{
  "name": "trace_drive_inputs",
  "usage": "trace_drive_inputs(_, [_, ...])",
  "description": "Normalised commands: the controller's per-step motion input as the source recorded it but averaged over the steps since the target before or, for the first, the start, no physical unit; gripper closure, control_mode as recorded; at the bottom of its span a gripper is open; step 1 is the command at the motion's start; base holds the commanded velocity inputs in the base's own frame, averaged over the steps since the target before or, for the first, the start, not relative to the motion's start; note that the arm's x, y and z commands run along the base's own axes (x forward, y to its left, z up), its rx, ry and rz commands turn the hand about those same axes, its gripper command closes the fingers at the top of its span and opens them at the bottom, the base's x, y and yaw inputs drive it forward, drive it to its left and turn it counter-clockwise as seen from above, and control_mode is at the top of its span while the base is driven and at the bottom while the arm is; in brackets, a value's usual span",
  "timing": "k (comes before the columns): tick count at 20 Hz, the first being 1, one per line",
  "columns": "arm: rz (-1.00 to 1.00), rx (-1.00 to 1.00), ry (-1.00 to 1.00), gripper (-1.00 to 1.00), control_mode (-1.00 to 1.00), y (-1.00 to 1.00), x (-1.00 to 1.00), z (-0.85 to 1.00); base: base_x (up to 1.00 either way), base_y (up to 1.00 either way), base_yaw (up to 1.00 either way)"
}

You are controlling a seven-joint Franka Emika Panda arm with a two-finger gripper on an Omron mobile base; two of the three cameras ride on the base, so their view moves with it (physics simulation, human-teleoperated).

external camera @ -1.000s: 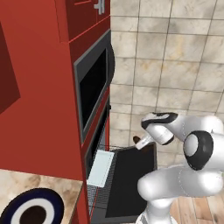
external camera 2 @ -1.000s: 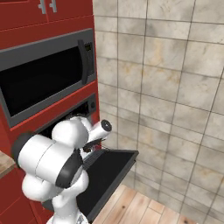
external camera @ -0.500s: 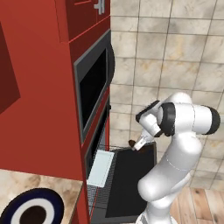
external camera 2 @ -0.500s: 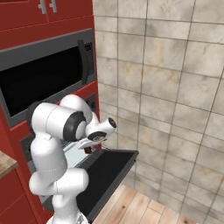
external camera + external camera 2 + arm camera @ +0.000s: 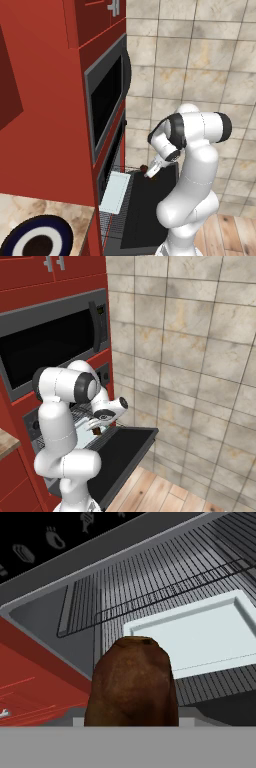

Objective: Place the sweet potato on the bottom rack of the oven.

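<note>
My gripper [image 5: 150, 171] is shut on the sweet potato [image 5: 145, 169], a small dark brown lump held just above the hinge end of the oven's [image 5: 116, 150] dropped-down black door [image 5: 147, 212]. From the right side, the gripper [image 5: 97, 427] and the sweet potato [image 5: 97, 431] hang at the mouth of the cavity. The bottom rack [image 5: 115, 192] is a dark wire shelf with a pale tray on it, pulled out over the door. In the hand view the sweet potato [image 5: 132, 682] stands close in front and hides the fingertips. The bottom rack [image 5: 200, 637] lies beyond it to the right, with a wire rack [image 5: 150, 587] above.
A black-windowed grey-framed unit [image 5: 107, 100] sits above the oven in the red cabinetry [image 5: 45, 125]. A blue-rimmed plate [image 5: 15, 239] rests on the stone counter [image 5: 55, 215] at lower left. A tiled wall [image 5: 200, 60] stands behind, and wood floor [image 5: 165, 491] lies beside the open door.
The arm has straightened up and swung in toward the oven, carrying the sweet potato a little closer to the cavity mouth. The jaws stayed shut on it.
</note>
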Motion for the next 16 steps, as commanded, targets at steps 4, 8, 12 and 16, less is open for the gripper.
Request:
trace_drive_inputs(4, [0.0,0.04,-0.12,1.0,-1.0,0.26,0.01,-0.09,0.0,0.0,0.0])
trace_drive_inputs(8, [0.0,0.04,-0.12,1.0,-1.0,0.39,0.0,-0.03,0.0,0.0,0.0])
trace_drive_inputs(12, [0.0,0.0,-0.08,1.0,-1.0,0.46,0.08,-0.26,0.0,0.0,0.0])
trace_drive_inputs(16, [0.0,0.0,-0.14,1.0,-1.0,0.24,0.1,-0.26,0.0,0.0,0.0])
